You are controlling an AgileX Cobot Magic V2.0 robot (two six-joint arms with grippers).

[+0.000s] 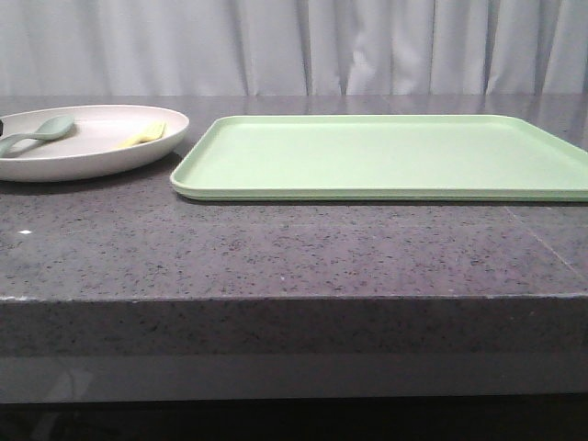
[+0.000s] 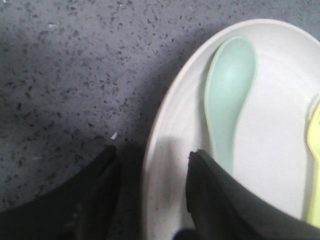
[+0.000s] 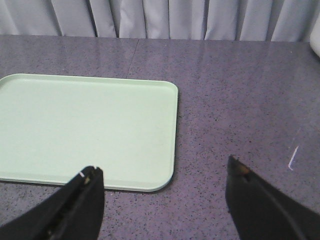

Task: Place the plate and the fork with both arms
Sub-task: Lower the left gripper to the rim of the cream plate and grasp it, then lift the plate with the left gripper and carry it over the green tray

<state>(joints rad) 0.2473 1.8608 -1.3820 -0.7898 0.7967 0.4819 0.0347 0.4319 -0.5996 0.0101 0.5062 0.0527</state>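
Observation:
The pale pinkish-cream plate [image 1: 92,154] sits on the table at the far left. The yellow fork [image 1: 142,136] and a grey-green spoon [image 1: 41,131] lie in it. In the left wrist view my left gripper [image 2: 150,155] is open and straddles the plate's [image 2: 280,145] rim, one finger outside over the table, the other inside beside the spoon [image 2: 230,85]. The fork [image 2: 315,150] shows at that view's edge. My right gripper [image 3: 163,166] is open and empty above the bare table, near a corner of the tray. Only the tip of my left gripper shows in the front view, at the left edge.
A flat rectangular light green tray [image 1: 386,156] lies right of the plate, a small gap apart; it also shows in the right wrist view [image 3: 85,125]. The dark speckled table [image 1: 276,248] ends at a front edge. A grey curtain hangs behind.

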